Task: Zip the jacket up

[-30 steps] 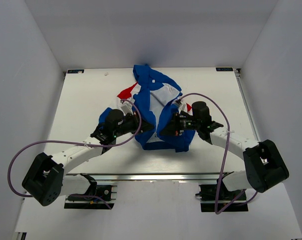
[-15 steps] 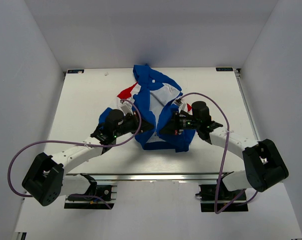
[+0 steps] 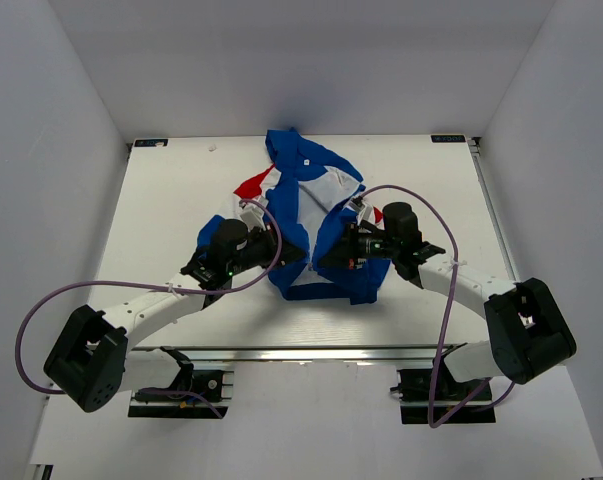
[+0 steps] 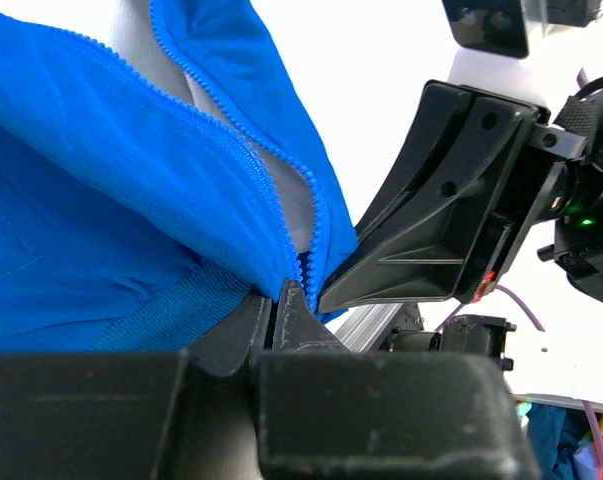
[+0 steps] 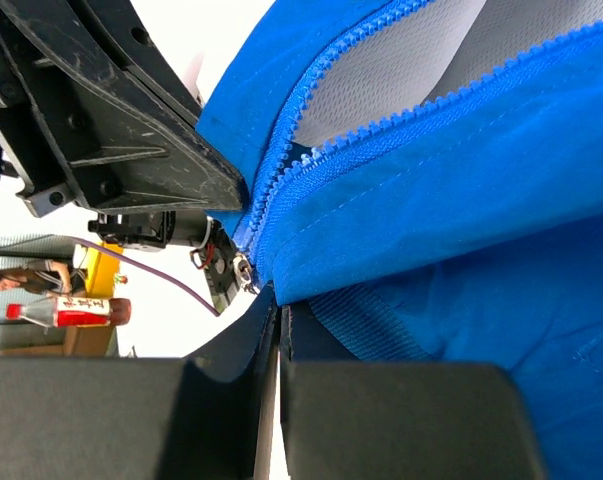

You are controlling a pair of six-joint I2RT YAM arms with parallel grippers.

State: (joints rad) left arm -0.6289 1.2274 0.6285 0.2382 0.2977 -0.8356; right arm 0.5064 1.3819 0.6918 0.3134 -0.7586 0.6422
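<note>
The blue jacket (image 3: 311,215) lies crumpled in the middle of the white table, its front open and the white lining and red panels showing. My left gripper (image 3: 284,254) is shut on the bottom hem of one front panel (image 4: 161,300), right beside its zipper teeth (image 4: 281,215). My right gripper (image 3: 326,256) is shut on the ribbed hem of the other front panel (image 5: 461,290), next to its zipper row (image 5: 281,170). The two grippers face each other a short way apart at the jacket's bottom edge. The zipper is open above them.
The table (image 3: 181,190) is boxed in by white walls at the back and sides. An aluminium rail (image 3: 311,354) runs along its near edge. Purple cables (image 3: 421,210) loop over both arms. A red-labelled bottle (image 5: 66,312) shows far off in the right wrist view.
Almost nothing: the right gripper has edged slightly left toward the left one, both still holding the jacket's bottom edge.
</note>
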